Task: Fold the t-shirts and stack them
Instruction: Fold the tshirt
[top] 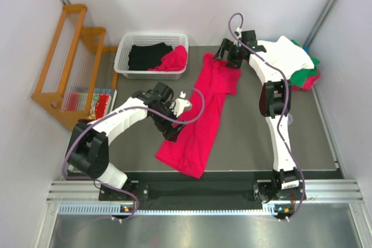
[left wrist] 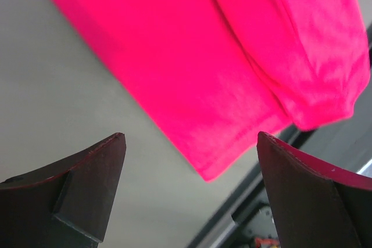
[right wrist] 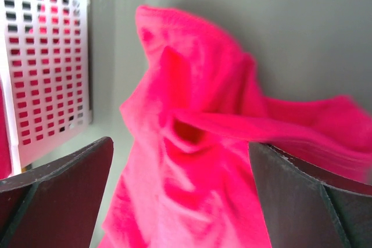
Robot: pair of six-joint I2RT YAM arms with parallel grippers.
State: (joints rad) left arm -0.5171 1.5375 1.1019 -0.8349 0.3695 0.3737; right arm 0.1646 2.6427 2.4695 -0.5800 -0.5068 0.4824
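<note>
Crimson t-shirt (top: pixel 200 117) lies folded into a long strip down the middle of the grey table (top: pixel 250 137), its far end just beside the white lattice basket (top: pixel 152 56), which holds black and red tees. Left gripper (top: pixel 177 117) hovers at the strip's left edge, right gripper (top: pixel 228 56) at its far end, both with fingers spread apart and gripping nothing. Folded white, green and red tees (top: pixel 299 65) sit stacked to the right, well apart from the basket.
</note>
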